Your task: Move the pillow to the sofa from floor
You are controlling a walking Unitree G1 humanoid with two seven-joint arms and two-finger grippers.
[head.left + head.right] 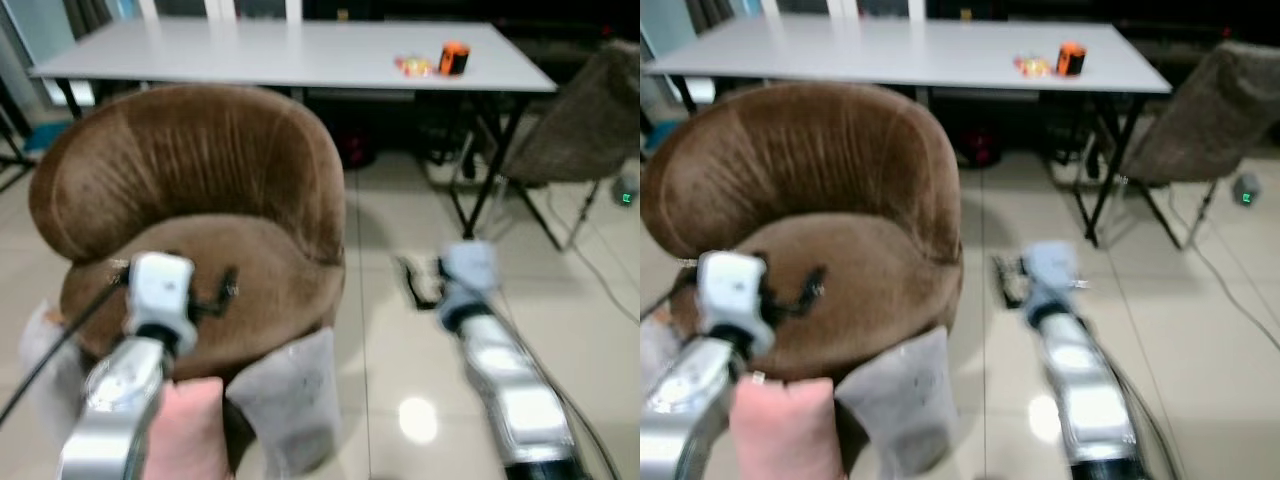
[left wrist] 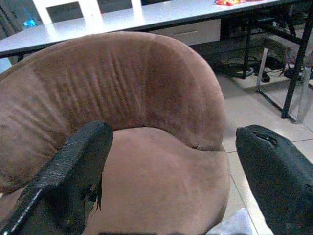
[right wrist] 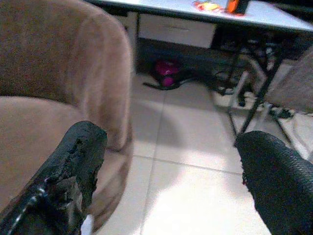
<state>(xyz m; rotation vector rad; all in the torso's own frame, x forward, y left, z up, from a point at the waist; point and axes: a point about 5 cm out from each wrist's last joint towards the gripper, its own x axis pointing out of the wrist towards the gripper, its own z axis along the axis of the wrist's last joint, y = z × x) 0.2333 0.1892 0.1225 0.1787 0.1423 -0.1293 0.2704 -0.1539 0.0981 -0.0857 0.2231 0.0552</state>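
The room was evenly and fairly brightly lit from overhead. A round glare spot point(image 1: 418, 418) sat on the glossy floor tiles point(image 1: 400, 300), and the white table point(image 1: 300, 52) shone pale. Deep shadow lay under the table's far edge. Both head views were soft with motion blur, worst on the silver arms near the bottom. The right wrist view was smeared; the brown sofa point(image 2: 122, 88) looked sharper in the left wrist view.

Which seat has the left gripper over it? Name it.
The round brown velvet armchair. The left gripper hangs open over its cushion; the grey folding chair stands off by the white table.
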